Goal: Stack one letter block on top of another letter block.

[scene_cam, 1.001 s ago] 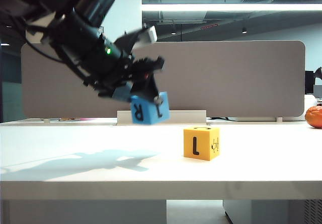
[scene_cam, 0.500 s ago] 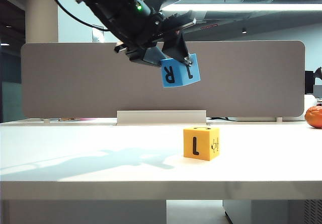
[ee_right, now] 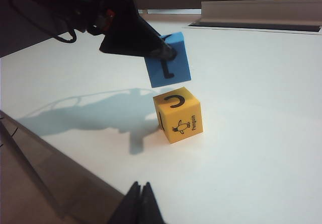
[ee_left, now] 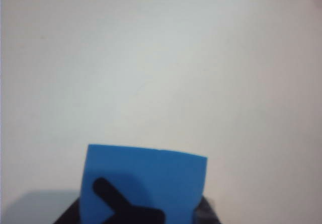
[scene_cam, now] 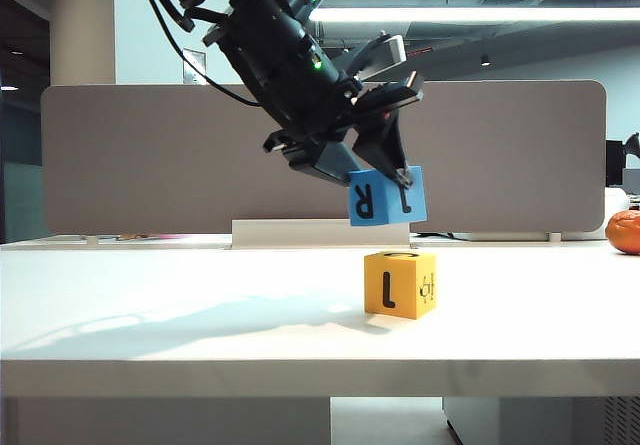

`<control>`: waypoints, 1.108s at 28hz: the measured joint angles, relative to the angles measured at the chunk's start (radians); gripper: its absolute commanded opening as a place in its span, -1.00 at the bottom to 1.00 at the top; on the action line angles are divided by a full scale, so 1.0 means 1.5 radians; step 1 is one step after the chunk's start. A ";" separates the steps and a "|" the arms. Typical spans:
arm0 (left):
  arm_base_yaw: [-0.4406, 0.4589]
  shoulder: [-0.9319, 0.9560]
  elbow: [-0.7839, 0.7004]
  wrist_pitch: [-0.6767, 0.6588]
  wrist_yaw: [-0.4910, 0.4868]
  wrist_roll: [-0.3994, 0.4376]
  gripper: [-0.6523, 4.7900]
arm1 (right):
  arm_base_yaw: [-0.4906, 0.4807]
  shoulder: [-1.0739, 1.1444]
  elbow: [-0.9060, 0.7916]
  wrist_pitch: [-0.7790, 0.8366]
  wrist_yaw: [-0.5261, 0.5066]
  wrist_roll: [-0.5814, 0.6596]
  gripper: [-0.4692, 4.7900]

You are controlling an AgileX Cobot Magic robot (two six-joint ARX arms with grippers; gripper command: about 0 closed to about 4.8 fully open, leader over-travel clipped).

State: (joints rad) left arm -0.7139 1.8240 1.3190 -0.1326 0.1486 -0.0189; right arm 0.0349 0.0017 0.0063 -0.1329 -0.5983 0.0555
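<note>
The blue letter block (scene_cam: 387,196) with a black "R" and "J" hangs in the air, held between the fingers of my left gripper (scene_cam: 385,180). It hovers just above the yellow letter block (scene_cam: 399,283), a little to its left, with a clear gap between them. The yellow block stands on the white table (scene_cam: 200,315). In the left wrist view the blue block (ee_left: 146,183) fills the space between the jaws. The right wrist view shows the blue block (ee_right: 168,60) over the yellow block (ee_right: 178,114), and my right gripper (ee_right: 140,186) shut with nothing in it, well back from both.
An orange fruit (scene_cam: 624,232) lies at the table's far right. A grey partition (scene_cam: 500,155) stands along the back edge with a white strip (scene_cam: 320,233) at its foot. The table's near edge (ee_right: 60,173) drops off beside my right gripper.
My left gripper has carried the blue block up from near the table, to the right, then down toward the yellow block. The right gripper has not moved.
</note>
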 measured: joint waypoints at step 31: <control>-0.022 0.034 0.004 -0.001 -0.024 0.000 0.49 | 0.000 0.000 0.000 0.000 -0.001 0.000 -0.82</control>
State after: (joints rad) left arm -0.7471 1.8751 1.3251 -0.1345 0.1120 -0.0185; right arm 0.0349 0.0017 0.0063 -0.1329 -0.5991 0.0555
